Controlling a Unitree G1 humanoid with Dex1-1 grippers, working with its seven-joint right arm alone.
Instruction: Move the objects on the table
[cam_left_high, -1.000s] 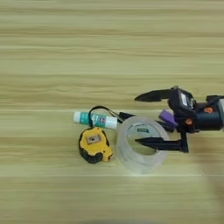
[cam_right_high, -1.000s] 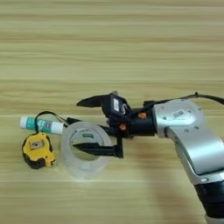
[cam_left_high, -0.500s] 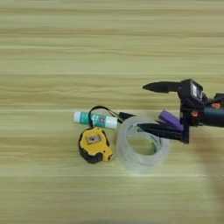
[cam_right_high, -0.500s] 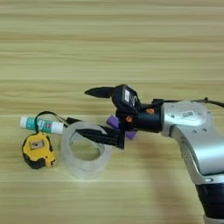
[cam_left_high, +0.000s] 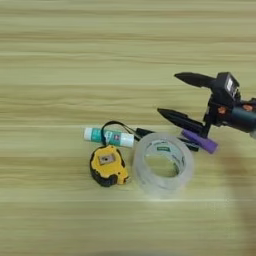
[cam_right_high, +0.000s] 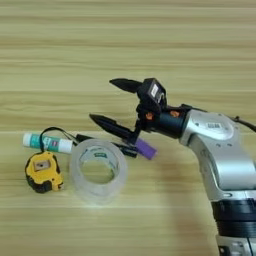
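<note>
While the claw (cam_right_high: 107, 102) was reaching down over the tape roll (cam_right_high: 98, 170) a second ago, with its lower finger across the roll's rim, it now sits higher and further to the right, clear of the roll. Its two black fingers are spread wide and hold nothing: the upper one points left over bare wood, the lower one points left and slightly up behind the roll without touching it. The silver forearm (cam_right_high: 215, 145) comes in from the right behind it.

Uncovered by that retreat, the purple cylinder (cam_right_high: 145, 148) lies just beneath the lower finger's base, tilted, with the black pen (cam_right_high: 107, 143) running leftward from it behind the roll. Further left of the claw lie the glue stick (cam_left_high: 108, 136) and, just in front of it, the tape measure (cam_left_high: 106, 165), touching or nearly touching the roll. None of the items on the table (cam_left_high: 60, 55) seems to have shifted.

My reading is that the claw has pulled out without a grasp, so nothing has been moved yet; the cylinder now looks the nearest thing to take.
</note>
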